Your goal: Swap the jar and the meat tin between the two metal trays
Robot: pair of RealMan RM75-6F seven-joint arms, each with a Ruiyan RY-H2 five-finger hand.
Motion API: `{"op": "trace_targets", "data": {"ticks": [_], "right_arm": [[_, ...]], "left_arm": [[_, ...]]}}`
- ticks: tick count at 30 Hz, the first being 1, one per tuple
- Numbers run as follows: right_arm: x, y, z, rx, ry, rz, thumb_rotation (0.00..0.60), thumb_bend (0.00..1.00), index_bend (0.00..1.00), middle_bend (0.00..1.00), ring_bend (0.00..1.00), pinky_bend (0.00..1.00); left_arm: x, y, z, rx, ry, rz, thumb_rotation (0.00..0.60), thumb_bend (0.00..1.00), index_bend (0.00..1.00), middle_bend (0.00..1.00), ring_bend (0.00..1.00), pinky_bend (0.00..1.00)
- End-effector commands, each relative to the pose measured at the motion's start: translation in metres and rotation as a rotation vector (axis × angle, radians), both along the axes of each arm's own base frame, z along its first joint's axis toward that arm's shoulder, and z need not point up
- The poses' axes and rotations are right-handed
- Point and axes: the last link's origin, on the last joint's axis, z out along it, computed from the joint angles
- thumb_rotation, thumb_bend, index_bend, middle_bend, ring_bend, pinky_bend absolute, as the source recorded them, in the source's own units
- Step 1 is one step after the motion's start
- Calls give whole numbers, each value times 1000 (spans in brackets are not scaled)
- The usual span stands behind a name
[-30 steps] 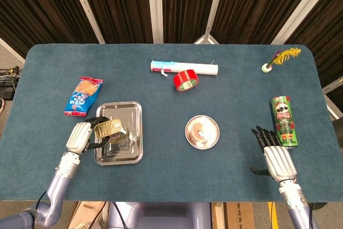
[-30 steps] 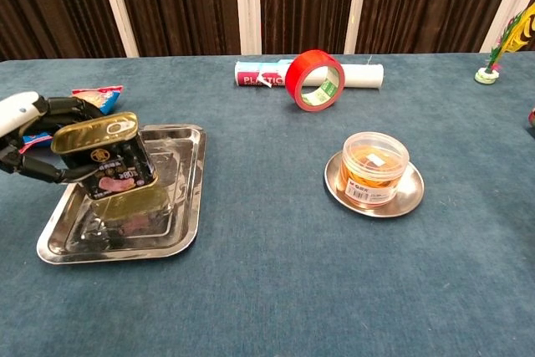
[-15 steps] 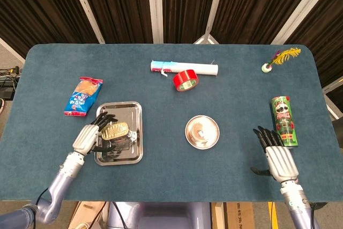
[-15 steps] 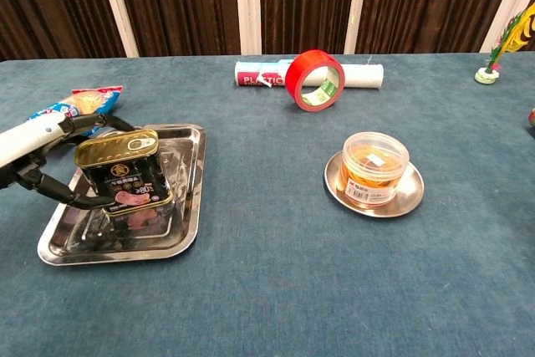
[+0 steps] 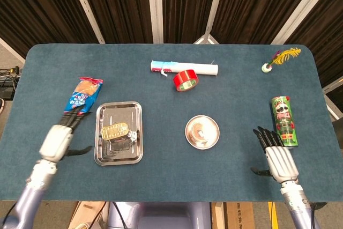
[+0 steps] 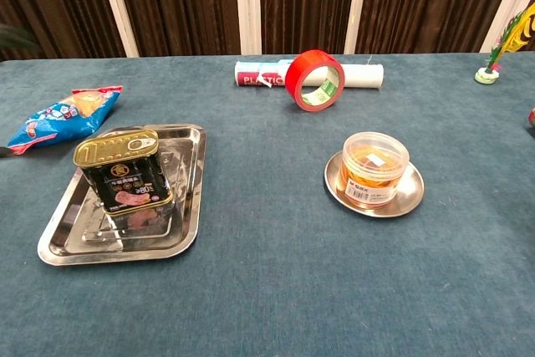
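Head view shows the blue worktop (image 5: 161, 105) from above. At lower left the left hand (image 5: 56, 140) lies off the rectangular tray (image 5: 103, 156), its fingers spread and holding nothing, its fingertips near a snack bag (image 5: 83, 96) above it. The meat tin (image 5: 116, 131) stands upright on that tray, near its middle, free of any hand. Right of centre the round tray (image 5: 202, 132) carries the jar (image 5: 201, 131), seen from above. At lower right the right hand (image 5: 275, 156) rests palm down with fingers apart and empty, just beside a green crisp can (image 5: 283, 120) lying on the worktop. Near the top centre a white tube (image 5: 185, 68) lies flat with a red tape roll (image 5: 185, 79) touching its lower edge. A feathered shuttlecock (image 5: 278, 59) sits in the upper right corner.

Chest view shows neither hand clearly. The tin (image 6: 123, 170) stands at lower left on the rectangular tray (image 6: 180, 206), label facing the camera, with the snack bag (image 6: 63, 114) at the left edge. The jar (image 6: 375, 167), with amber contents, sits centred on the round tray (image 6: 401, 200) at right. The tape roll (image 6: 315, 80) stands on edge against the tube (image 6: 359, 75) at top centre.
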Motion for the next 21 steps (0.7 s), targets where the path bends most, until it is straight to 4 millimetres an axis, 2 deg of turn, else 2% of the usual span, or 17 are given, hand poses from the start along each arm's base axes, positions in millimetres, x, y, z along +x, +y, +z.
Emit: {"op": "trace_targets", "data": {"ticks": [1,3,9,21], "right_arm": [[0,-3,0,-21,34,33,600,36,22,45,0,0],[0,-5,1,-52,69,73,600,37,22,45,0,0],[0,-7,9,-152,93,137,600,37,22,45,0,0],[1,2,29,-237,86,144,600,37,22,45,0,0]], "left_arm": [[-24,-47,56,222,178,142,600,148,156,4,0,86],[-31,-63,65,231,152,197,600,151,160,7,0,86],[-37,-82,82,223,154,262,600,156,164,8,0,86],[-37,-84,73,181,171,249,600,163,180,17,0,86]]}}
